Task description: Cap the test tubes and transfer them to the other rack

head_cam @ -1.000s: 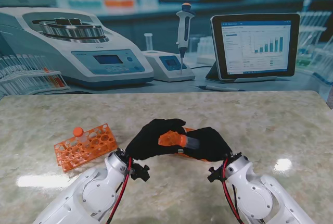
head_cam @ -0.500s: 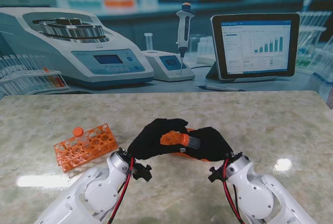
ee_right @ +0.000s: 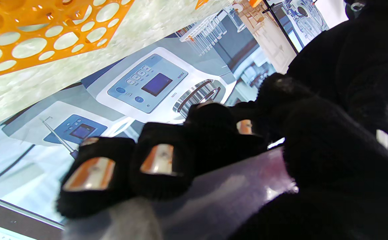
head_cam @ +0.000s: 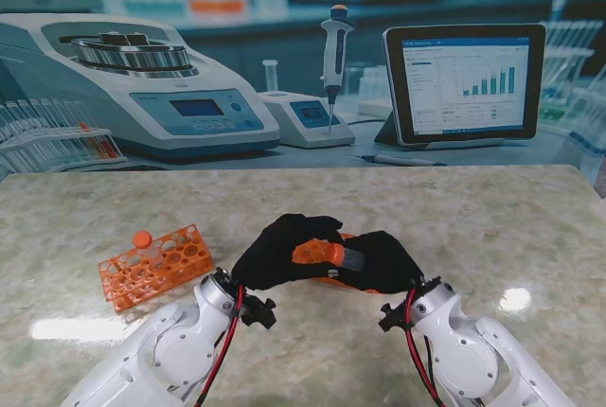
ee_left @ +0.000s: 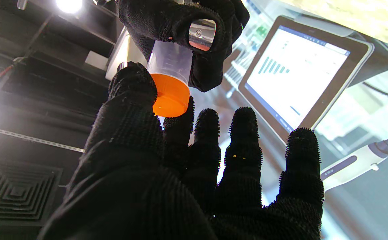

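On the left of the table stands an orange tube rack [head_cam: 156, 265], well apart from both hands. One capped tube [head_cam: 143, 240] stands upright near the middle of its far edge; the other holes visible appear vacant.

Next comes the left hand [head_cam: 279, 251], raised over the table near me at centre. Its thumb [ee_left: 132, 91] and index finger [ee_left: 177, 125] are closed on the orange cap [ee_left: 170, 96]; the remaining three fingers stand extended and apart, touching nothing.

The cap sits on the mouth of the clear test tube [head_cam: 348, 258]. The tube's long axis lies roughly level, running left to right between the two hands, cap end toward the left hand. Whether the cap is fully threaded cannot be told.

The right hand [head_cam: 379, 260] is wrapped around the tube barrel, fingers [ee_right: 162, 160] curled over it and thumb opposing. An orange object [head_cam: 348, 239], probably the second rack, shows just behind the hands and is mostly hidden.

Judgement: the capping step is in hand. The coming move turns on the cap and the tube sharing one axis; the left finger pair turns about that axis while the right hand holds the barrel fixed. Any tilt between them risks cross-threading. For the transfer, the tube needs turning upright, and the visible rack lies nearer the left hand.
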Available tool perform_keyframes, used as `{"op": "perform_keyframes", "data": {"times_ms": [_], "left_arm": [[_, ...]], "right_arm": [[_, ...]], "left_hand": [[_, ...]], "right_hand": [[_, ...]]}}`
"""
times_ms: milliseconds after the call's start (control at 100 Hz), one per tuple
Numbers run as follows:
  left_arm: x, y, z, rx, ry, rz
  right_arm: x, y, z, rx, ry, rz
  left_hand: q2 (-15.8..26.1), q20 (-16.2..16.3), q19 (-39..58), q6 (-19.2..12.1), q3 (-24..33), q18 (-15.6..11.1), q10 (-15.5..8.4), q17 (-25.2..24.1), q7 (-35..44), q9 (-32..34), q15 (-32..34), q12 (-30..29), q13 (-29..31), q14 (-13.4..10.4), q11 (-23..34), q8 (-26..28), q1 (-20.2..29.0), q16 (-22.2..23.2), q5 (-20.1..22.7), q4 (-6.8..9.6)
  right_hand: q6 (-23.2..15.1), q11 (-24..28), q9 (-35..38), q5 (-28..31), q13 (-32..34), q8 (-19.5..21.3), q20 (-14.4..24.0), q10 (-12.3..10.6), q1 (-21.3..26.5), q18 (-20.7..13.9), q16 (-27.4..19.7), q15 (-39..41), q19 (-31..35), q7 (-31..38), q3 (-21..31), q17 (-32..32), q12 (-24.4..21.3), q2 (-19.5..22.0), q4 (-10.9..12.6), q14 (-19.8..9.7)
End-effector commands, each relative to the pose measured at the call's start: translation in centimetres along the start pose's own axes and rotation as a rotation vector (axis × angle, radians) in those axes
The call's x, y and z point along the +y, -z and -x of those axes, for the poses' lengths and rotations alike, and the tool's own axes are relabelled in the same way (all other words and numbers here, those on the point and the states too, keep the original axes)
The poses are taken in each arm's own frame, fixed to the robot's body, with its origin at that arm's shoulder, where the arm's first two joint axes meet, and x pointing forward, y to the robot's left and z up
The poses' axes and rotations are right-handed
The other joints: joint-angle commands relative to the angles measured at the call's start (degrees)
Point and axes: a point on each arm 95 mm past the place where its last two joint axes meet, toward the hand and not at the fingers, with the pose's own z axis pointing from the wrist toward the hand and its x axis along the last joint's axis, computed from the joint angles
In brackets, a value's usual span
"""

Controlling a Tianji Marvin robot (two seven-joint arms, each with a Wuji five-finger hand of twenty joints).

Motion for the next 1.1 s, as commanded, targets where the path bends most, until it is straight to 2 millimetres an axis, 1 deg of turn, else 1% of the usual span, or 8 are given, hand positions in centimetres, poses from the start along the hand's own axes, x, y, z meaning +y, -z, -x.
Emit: {"op": "perform_keyframes", "data": {"times_ms": [0,310,340,430,590,610,640,1090], "left_arm": [[0.72,0.38,0.13,-0.012,0.003,0.022],[0.98,0.57,0.36,-0.017,-0.001,0.037],[1.01,0.57,0.37,-0.016,-0.002,0.039],[1.06,0.58,0.41,-0.014,-0.006,0.045],[1.05,0.62,0.4,-0.009,-0.012,0.043],[1.05,0.62,0.41,-0.009,-0.012,0.042],[1.05,0.63,0.4,-0.008,-0.013,0.042],[0.93,0.84,0.3,0.003,-0.011,0.063]], "right_arm": [[-0.01,-0.38,-1.09,0.028,-0.01,0.008],[0.0,-0.37,-1.2,0.029,-0.01,0.011],[0.0,-0.36,-1.2,0.029,-0.01,0.011],[0.01,-0.34,-1.2,0.029,-0.009,0.011],[0.02,-0.32,-1.23,0.03,-0.008,0.011],[0.02,-0.32,-1.23,0.03,-0.008,0.011],[0.03,-0.32,-1.23,0.03,-0.008,0.011],[0.05,-0.26,-1.2,0.029,-0.006,0.008]], "left_hand": [[3.76,0.35,1.11,-9.13,7.26,0.6,-2.02,-0.85,6.91,0.31,0.35,1.02,1.62,-1.5,0.32,0.66,11.74,0.7,9.58,4.19],[3.98,0.19,0.38,-15.54,8.67,0.39,-2.16,-1.5,4.06,0.51,-0.41,0.23,1.23,-1.69,-0.54,-1.35,12.34,0.14,9.61,4.42],[3.64,0.24,-0.04,-16.08,11.19,0.29,-2.24,-1.51,2.92,0.55,-0.73,-0.37,1.18,-1.75,-0.74,0.11,11.29,-0.44,9.45,3.83],[3.32,0.26,-0.17,-17.73,11.87,0.27,-2.37,-1.67,2.54,0.51,-0.86,-0.5,0.99,-1.78,-0.84,0.46,10.85,-0.58,8.51,3.65],[3.14,0.24,-0.44,-18.8,13.6,0.29,-2.59,-1.86,2.36,0.36,-1.16,-0.74,0.63,-1.75,-1.08,0.78,10.31,-0.8,7.57,3.76],[2.63,0.39,-0.49,-18.88,16.27,0.27,-2.62,-1.84,2.06,0.43,-1.22,-1.02,0.69,-1.89,-1.13,0.84,8.93,-0.99,7.59,3.31],[2.65,0.39,-0.63,-18.95,17.16,0.28,-2.55,-2.04,1.88,0.37,-1.27,-1.1,0.57,-1.77,-1.15,0.83,8.57,-1.06,7.39,3.06],[3.94,0.03,-2.37,-19.79,20.29,0.15,-2.5,-3.18,-0.02,-0.7,-2.6,-2.15,-1.07,-1.29,-2.27,0.2,8.58,-2.07,6.38,2.91]], "right_hand": [[-0.05,0.97,2.33,2.67,1.04,1.4,3.16,-1.09,0.81,-3.47,4.28,10.7,15.3,3.34,0.27,3.4,0.86,1.32,-0.96,-7.47],[-0.1,0.98,2.34,2.61,1.04,1.41,3.16,-1.12,0.77,-3.47,4.28,10.7,15.3,3.32,0.25,3.4,0.87,1.36,-0.97,-7.47],[-0.1,0.98,2.34,2.61,1.04,1.41,3.16,-1.14,0.78,-3.47,4.28,10.7,15.3,3.32,0.26,3.4,0.87,1.41,-0.97,-7.47],[-0.12,0.97,2.33,2.6,1.04,1.41,3.16,-1.17,0.79,-3.47,4.28,10.7,15.3,3.32,0.23,3.4,0.87,1.41,-0.98,-7.47],[-0.12,0.98,2.34,2.6,1.04,1.42,3.16,-1.16,0.86,-3.47,4.28,10.7,15.3,3.31,0.21,3.4,0.88,1.41,-0.98,-7.47],[-0.12,0.99,2.33,2.6,1.04,1.42,3.16,-1.14,0.8,-3.47,4.28,10.7,15.3,3.31,0.17,3.4,0.88,1.38,-0.99,-7.47],[-0.12,0.98,2.33,2.6,1.04,1.42,3.16,-1.1,0.82,-3.47,4.28,10.7,15.3,3.31,0.18,3.4,0.88,1.39,-0.98,-7.47],[-0.18,0.96,2.33,2.57,1.04,1.44,3.16,-1.16,0.77,-3.47,4.28,10.7,15.3,3.3,0.18,3.4,0.87,1.48,-0.99,-7.47]]}}
